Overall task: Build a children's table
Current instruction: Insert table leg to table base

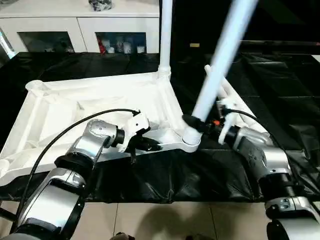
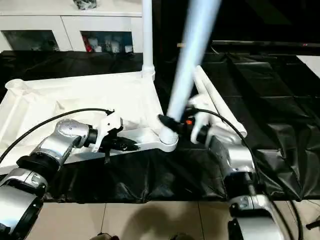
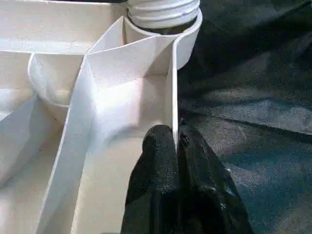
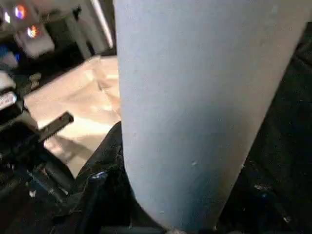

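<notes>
The white tabletop [image 1: 100,105] lies underside up on a black sheet. One white leg [image 1: 165,35] stands upright in its far right corner socket. A second leg [image 1: 222,55] leans to the right, its lower end at the near right corner socket [image 1: 191,139], and my right gripper [image 1: 200,122] is shut on it just above the socket. My left gripper [image 1: 150,145] is shut on the thin near rim [image 3: 173,97] of the tabletop, a little left of that socket. In the left wrist view the black fingers [image 3: 156,165] pinch the rim wall.
More white legs [image 1: 235,102] lie on the black sheet [image 1: 280,90] just right of the tabletop. A white cabinet with glass doors [image 1: 80,30] stands at the back. Tiled floor [image 1: 160,220] shows in front of the sheet's near edge.
</notes>
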Robot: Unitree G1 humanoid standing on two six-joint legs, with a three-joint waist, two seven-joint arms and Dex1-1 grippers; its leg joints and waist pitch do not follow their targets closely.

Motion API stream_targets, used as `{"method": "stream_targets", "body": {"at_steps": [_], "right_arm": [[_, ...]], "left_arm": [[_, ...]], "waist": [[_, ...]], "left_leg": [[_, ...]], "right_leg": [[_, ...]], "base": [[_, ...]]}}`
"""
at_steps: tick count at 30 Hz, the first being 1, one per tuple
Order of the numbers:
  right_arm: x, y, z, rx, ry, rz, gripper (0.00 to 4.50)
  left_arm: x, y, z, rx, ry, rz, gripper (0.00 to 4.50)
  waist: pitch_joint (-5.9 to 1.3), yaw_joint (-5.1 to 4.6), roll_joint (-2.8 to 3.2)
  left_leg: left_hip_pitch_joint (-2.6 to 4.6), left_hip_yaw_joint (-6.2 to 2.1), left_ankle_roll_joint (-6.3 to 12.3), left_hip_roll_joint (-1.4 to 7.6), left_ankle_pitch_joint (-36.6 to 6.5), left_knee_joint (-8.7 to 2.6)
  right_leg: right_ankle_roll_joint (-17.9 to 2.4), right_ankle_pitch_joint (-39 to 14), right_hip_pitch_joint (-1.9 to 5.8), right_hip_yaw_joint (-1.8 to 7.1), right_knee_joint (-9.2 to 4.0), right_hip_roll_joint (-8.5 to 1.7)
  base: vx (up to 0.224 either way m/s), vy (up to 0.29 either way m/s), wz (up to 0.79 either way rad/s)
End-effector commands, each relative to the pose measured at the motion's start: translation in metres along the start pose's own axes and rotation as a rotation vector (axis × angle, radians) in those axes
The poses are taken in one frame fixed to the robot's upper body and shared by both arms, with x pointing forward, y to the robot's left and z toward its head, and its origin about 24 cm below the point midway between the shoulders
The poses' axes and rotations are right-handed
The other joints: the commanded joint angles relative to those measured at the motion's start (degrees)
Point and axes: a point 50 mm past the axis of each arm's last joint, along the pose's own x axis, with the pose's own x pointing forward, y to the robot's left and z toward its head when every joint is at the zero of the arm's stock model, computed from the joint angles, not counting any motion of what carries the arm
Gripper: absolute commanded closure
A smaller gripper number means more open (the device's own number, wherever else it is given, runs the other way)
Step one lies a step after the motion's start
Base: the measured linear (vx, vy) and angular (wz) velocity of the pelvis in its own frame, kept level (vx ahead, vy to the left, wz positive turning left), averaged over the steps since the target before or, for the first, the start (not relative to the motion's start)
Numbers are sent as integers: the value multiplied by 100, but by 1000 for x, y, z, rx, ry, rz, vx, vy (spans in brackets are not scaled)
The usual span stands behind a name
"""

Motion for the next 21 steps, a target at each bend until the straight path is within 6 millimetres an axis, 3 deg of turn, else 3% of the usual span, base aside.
{"method": "stream_targets", "body": {"at_steps": [1, 9, 14, 20, 21], "right_arm": [[-8, -7, -7, 27, -14, -61, 262], [-14, -1, -30, -12, -3, -106, 262], [-9, 10, -36, -152, 76, -95, 262], [-1, 11, -35, -216, 133, -79, 262], [1, 12, -35, -221, 142, -69, 262]], "left_arm": [[-3, 6, 12, 5, -78, 44, 450], [-2, 9, 14, 9, -76, 74, 450], [0, 9, 16, 11, -79, 79, 450], [1, 9, 16, 16, -76, 78, 450], [1, 9, 16, 17, -75, 78, 450]], "waist": [[-411, 15, -17], [-385, 2, 3], [-379, -13, 14], [-355, -50, -11], [-354, -51, -39]], "left_leg": [[154, -79, 19, 144, -2054, -434], [188, -107, -64, 140, -2404, -462], [191, -119, -105, 140, -2493, -490], [199, -142, -92, 121, -2680, -478], [199, -142, -73, 120, -2679, -473]], "right_leg": [[-1238, -2012, 225, 132, -479, -229], [-1070, -2553, 191, 122, -548, -238], [-1002, -2598, 179, 127, -559, -231], [-811, -3184, 153, 112, -625, -246], [-777, -3237, 148, 110, -636, -245]], "base": [[0, 0, 0], [0, 0, 0], [0, 0, 0], [0, 0, 0], [0, 0, 0]]}}
